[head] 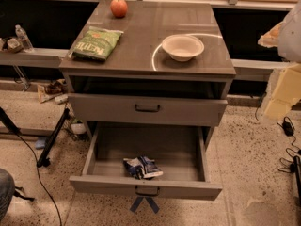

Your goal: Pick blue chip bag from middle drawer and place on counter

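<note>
Far right, the gripper [280,100] hangs, apparently pointing down, beside the counter [141,36].

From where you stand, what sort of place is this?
Probably a test kitchen or office break area: a counter with an apple and a bowl, a blue chip bag in an open drawer, cables on the floor. The gripper is at the right edge.

The robot's pale white arm [292,32] is reaching in from the right edge and angling downward. At its lower end, the blocky cream-coloured gripper [281,98] is hanging in the air.
</note>
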Robot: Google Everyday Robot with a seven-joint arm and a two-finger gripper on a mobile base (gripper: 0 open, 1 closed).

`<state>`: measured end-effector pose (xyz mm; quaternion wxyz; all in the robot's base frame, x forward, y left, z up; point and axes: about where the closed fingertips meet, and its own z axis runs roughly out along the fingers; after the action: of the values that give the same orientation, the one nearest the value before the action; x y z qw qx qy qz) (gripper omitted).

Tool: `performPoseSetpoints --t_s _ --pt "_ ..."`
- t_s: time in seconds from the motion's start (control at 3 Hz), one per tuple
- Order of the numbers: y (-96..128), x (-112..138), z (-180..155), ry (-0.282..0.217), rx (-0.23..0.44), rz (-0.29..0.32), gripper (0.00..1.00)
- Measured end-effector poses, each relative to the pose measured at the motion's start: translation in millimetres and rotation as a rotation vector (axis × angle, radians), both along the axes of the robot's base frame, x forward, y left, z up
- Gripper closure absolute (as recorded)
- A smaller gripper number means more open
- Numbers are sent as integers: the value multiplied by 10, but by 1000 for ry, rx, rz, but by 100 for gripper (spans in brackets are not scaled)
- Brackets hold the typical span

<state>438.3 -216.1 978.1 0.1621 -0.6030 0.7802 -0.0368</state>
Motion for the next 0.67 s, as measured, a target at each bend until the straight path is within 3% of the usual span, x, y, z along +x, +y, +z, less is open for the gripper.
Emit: performPoseSetpoints --t_s 0.33,0.67 --pt "0 0 -1 0 0 0 0" --pt "84 19 -246 53 77 -32 0"
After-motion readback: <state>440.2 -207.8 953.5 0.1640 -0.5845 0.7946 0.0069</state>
